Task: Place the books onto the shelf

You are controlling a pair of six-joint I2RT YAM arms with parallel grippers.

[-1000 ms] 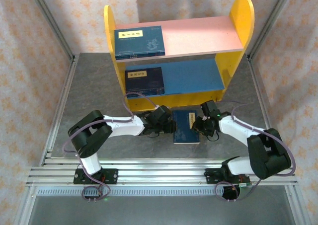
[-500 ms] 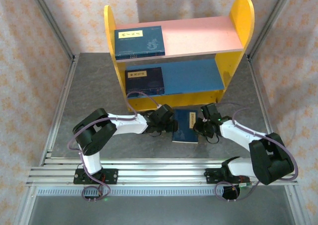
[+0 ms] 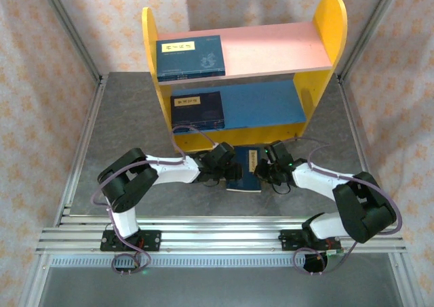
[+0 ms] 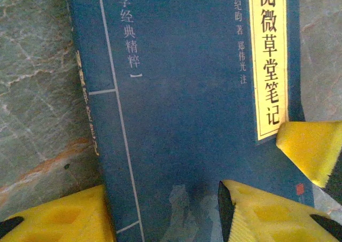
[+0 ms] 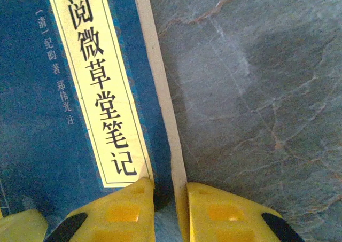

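View from above: the shelf (image 3: 330,29) stands at the far side of the table (image 3: 135,117). One book lies flat at the left end of its pink board (image 3: 271,49), the upper book (image 3: 190,55). A second, the lower book (image 3: 196,109), lies flat at the left end of the blue board (image 3: 264,104).

A third book (image 3: 244,178) lies on the table just in front of the shelf base, between the two arms, cover and yellow label (image 3: 252,159) upward. The left gripper (image 3: 229,173) meets it from the left, the right gripper (image 3: 266,173) from the right.

Left wrist view: the left gripper (image 4: 160,191) is spread. One finger (image 4: 59,215) sits outside the spine edge of the book (image 4: 187,92), over the table (image 4: 32,92); the other is over the cover. Contact cannot be told. A finger (image 4: 312,148) of the right gripper lies at the end of the label (image 4: 270,65).

Right wrist view: the right gripper (image 5: 170,199) is closed to a narrow gap, pinching the pale page edge of the book (image 5: 43,119). One finger (image 5: 117,210) is on the cover at the foot of the label (image 5: 101,92); the other is on the table (image 5: 256,92) side.
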